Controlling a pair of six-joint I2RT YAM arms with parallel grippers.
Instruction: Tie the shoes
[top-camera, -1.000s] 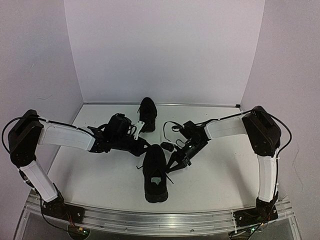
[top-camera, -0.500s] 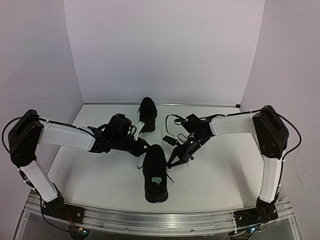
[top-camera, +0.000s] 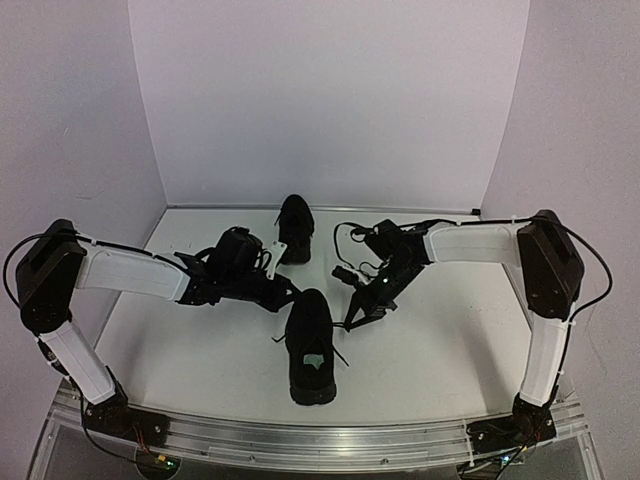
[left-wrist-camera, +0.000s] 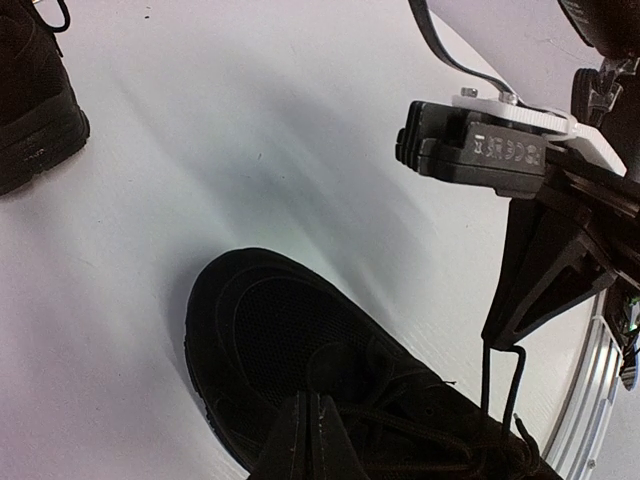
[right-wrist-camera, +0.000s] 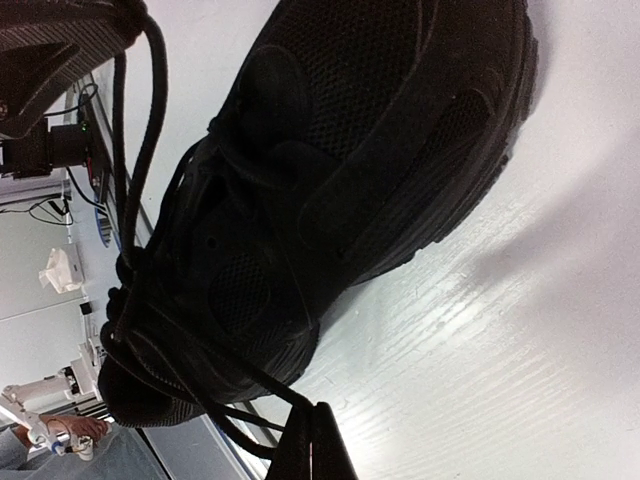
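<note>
Small all-black low-top sneaker (top-camera: 310, 345) mid-way on white table (top-camera: 200, 350), toe away, pale insole label showing. Second matching black sneaker (top-camera: 295, 228) farther back, apart. Right gripper (top-camera: 352, 322) just right of near sneaker, jaws clamped on thin black lace (left-wrist-camera: 520, 385). Left gripper (top-camera: 288, 293) over near sneaker's front lacing, jaws together; can't tell if pinching lace.

Matt black shoe (right-wrist-camera: 330, 150) of woven mesh with smoother overlays and thin cord laces (right-wrist-camera: 152, 110), on a white table (top-camera: 430, 350) of faintly grained, softly glossy finish, edged by a brushed metal rail (top-camera: 320, 438)
</note>
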